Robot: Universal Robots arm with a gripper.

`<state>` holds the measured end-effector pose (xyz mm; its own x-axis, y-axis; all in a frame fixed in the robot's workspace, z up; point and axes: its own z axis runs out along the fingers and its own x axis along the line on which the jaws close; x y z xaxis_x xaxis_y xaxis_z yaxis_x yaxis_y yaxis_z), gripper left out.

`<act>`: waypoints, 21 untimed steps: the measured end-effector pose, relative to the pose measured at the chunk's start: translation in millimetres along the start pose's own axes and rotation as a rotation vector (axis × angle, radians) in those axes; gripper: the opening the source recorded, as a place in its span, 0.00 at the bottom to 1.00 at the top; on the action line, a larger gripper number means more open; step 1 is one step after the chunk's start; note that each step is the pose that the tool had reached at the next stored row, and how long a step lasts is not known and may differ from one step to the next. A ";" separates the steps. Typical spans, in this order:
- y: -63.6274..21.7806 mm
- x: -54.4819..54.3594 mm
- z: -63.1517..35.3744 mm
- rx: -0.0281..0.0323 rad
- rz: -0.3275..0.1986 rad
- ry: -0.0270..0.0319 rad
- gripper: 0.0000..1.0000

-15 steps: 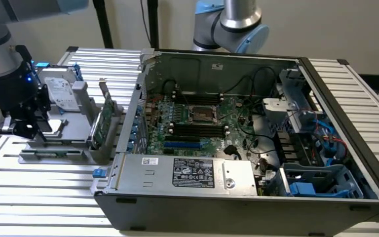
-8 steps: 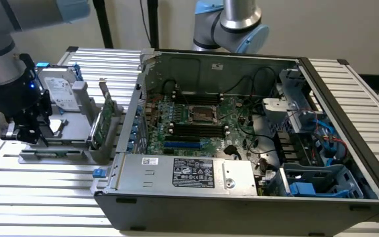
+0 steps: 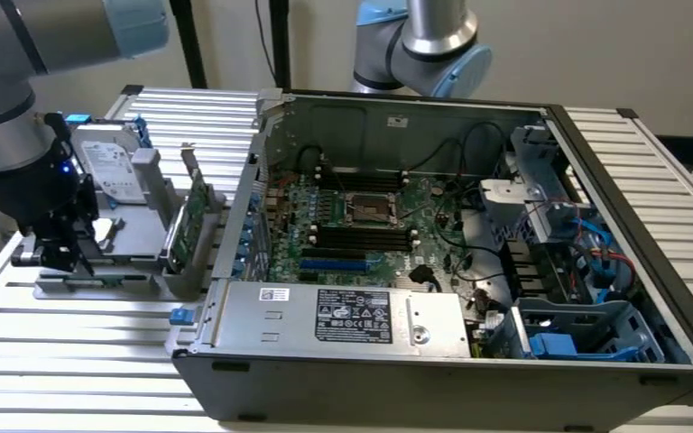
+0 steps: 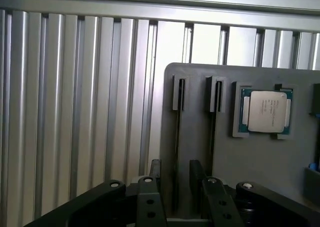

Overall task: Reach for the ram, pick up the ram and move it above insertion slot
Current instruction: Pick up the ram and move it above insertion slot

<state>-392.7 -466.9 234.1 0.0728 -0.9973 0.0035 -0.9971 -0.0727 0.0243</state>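
Gripper (image 4: pixel 176 169) is spread, one finger (image 4: pixel 155 173) on each side of the ram (image 4: pixel 177 132), with a gap showing on both sides. No pinch yet, as far as I can tell. The ram stands on edge in a groove of the grey holder plate (image 4: pixel 250 162), running straight out from between the fingertips. It looks seated, not lifted.

Just beside the gripper, one groove over, is a second stick (image 4: pixel 214 129), also on edge. Further out on the same plate is a processor chip (image 4: pixel 265 112), lying flat in its pocket. The slatted table (image 4: pixel 75 112) lies under and beyond the plate.

From the room view the gripper (image 3: pixel 64 257) hangs low over the holder. A hard drive (image 3: pixel 106 162) and an upright green card (image 3: pixel 198 216) stand close behind and beside it. The open computer case (image 3: pixel 443 379) is further off, with the memory slots (image 3: pixel 364 236) on its board well apart from the gripper.

Progress: I'd call the reach about done, with the fingers lined up around the ram. Closing on it, lifting it and carrying it over to the insertion slot are all left.
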 end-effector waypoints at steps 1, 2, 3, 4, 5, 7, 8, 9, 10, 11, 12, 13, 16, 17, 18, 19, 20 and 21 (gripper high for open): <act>0.0 0.0 2.0 0.0001 -0.007 0.0002 0.36; -0.1 0.0 3.8 0.0001 -0.014 0.0003 0.36; -0.2 0.0 5.6 0.0001 -0.021 0.0006 0.36; -0.2 0.0 7.4 0.0004 -0.028 0.0007 0.36; -0.3 0.0 9.2 0.0007 -0.035 0.0009 0.36; -0.3 -0.1 12.8 0.0023 -0.046 0.0014 0.36; -0.4 -0.3 14.6 0.0034 -0.049 0.0014 0.36; -0.4 -0.4 16.4 0.0042 -0.052 0.0016 0.36; -0.5 -0.5 18.0 0.0049 -0.054 0.0016 0.36; -0.6 -0.6 19.3 0.0051 -0.054 0.0016 0.36; -0.6 -0.7 20.2 0.0052 -0.054 0.0012 0.36; -0.6 -1.0 20.9 0.0052 -0.054 0.0010 0.36; -0.6 -1.1 22.8 0.0053 -0.054 0.0006 0.36; -0.7 -1.1 23.6 0.0053 -0.054 0.0006 0.36; -0.7 -1.1 24.4 0.0052 -0.054 0.0006 0.36; -0.7 -1.1 25.3 0.0053 -0.052 0.0006 0.36; -0.7 -1.3 26.0 0.0052 -0.050 0.0005 0.36; -0.8 -1.6 26.7 0.0052 -0.048 0.0005 0.36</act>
<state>-392.7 -465.4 207.4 0.1207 -0.9927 0.0029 -0.9925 -0.1207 0.0193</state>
